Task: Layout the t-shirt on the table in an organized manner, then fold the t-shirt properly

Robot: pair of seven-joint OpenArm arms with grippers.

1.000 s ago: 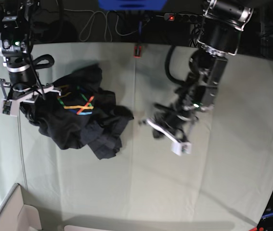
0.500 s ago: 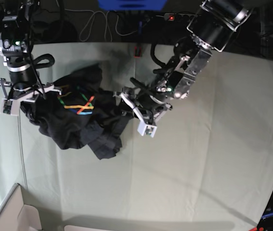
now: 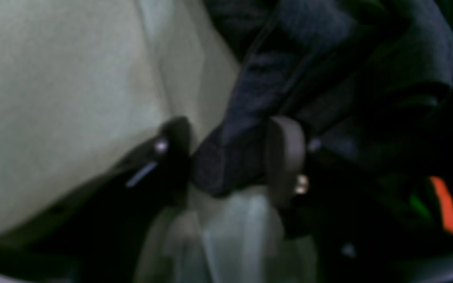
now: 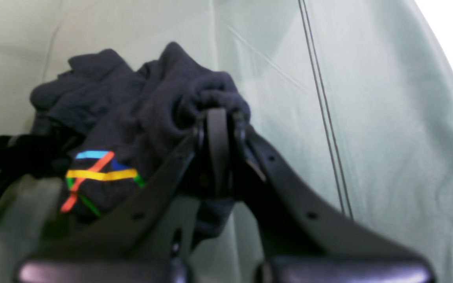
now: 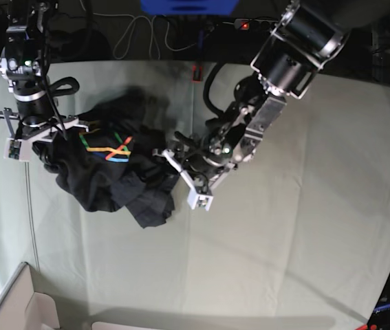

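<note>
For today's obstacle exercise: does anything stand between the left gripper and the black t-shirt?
Nothing visible does. The left gripper is already at the t-shirt, with a fold of its black cloth between the fingers, above the table. The right gripper is shut on another bunch of it.

The left wrist view is blurred; the t-shirt (image 3: 328,78) runs off its top and right edges there.
</note>
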